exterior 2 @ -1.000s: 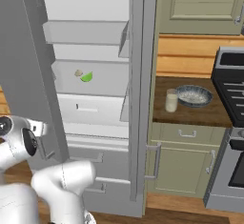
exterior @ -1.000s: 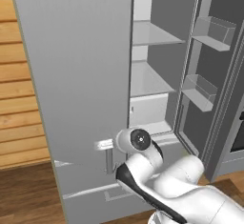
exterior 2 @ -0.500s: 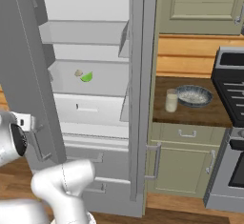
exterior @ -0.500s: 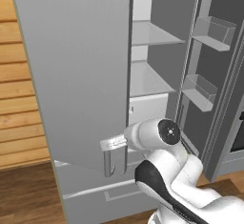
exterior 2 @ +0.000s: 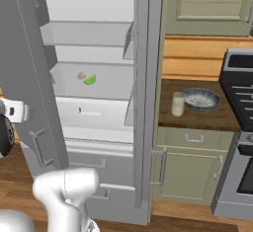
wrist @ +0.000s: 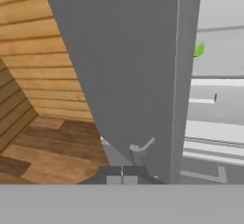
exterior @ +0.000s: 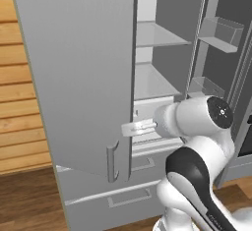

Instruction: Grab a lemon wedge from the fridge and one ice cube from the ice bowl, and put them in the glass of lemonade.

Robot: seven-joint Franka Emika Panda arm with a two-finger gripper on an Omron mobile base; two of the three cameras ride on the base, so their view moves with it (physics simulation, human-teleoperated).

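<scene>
With fingers pinched together on nothing, the gripper (exterior: 129,128) sits at the inner edge of the left fridge door (exterior: 78,72), so the step in hand looks like getting past that door to reach inside, w/ the fridge (exterior 2: 143,102) already partly open. Wedge (exterior 2: 90,80) lies on a shelf near its back wall; glass (exterior 2: 177,103) and bowl (exterior 2: 201,99) wait on the counter (exterior 2: 197,120) by the fridge. Next, probably: clear the door, spread fingers, reach in for the wedge.
</scene>
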